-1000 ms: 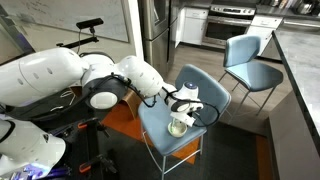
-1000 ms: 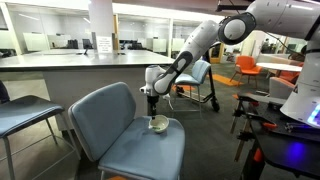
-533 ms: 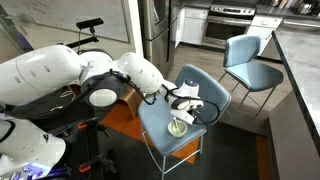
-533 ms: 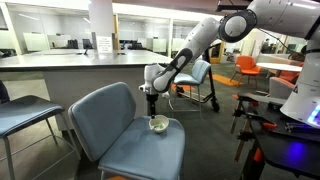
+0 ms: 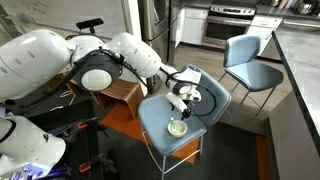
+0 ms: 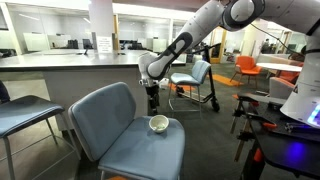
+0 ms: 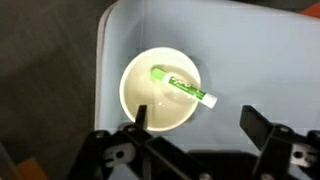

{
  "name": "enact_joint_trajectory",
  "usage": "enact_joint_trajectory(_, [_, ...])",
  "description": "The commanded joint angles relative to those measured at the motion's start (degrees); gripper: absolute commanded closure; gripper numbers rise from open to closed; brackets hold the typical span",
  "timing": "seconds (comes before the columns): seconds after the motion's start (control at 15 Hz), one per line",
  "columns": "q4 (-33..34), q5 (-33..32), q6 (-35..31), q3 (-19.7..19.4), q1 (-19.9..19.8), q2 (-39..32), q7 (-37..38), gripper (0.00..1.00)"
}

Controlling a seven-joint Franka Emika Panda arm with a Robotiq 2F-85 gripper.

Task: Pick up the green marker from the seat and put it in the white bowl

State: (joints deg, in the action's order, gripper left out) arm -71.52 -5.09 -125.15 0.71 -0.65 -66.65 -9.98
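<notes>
Above the padded chair, the black Robotiq gripper [image 7: 194, 114] hangs with its jaws spread wide and nothing held between them. In the wrist view its two fingers [image 7: 140, 118] frame the lower edge, one on either side of the bowl below. In both exterior views the gripper [image 5: 180, 100] [image 6: 153, 100] points down and hovers clear of the bowl, touching nothing.

Directly under it sits the small round white bowl [image 7: 140, 88] with a cream inside. The thin green marker [image 7: 183, 87] lies slanted across the bowl, one end down inside and the other resting at the rim. The bowl [image 5: 177, 127] [image 6: 158, 123] shows in both exterior views, but the marker can be made out in only one.

The bowl stands on the blue-grey padded seat [image 7: 250, 50] of a shell chair with a curved back and thin metal legs, toward the front part of the cushion [image 5: 158, 115] [image 6: 120, 135].

The white jointed robot arm [image 5: 130, 50] [image 6: 190, 40] reaches in over the chair's front. A second blue-grey shell chair [image 5: 250, 65] stands well apart, near a stainless oven [image 5: 230, 25]. A long grey counter [image 6: 60, 62] runs behind the seat in an exterior view.
</notes>
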Motion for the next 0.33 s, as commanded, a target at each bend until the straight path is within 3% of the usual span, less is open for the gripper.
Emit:
enact_joint_trajectory(0.0, [-6.49,1.57,-0.5,-0.04,0.42,5.9,5.33,0.0])
enact_joint_trajectory(0.27, [-13.02,1.26,-4.26,0.22,0.55,11.63,4.94,0.0])
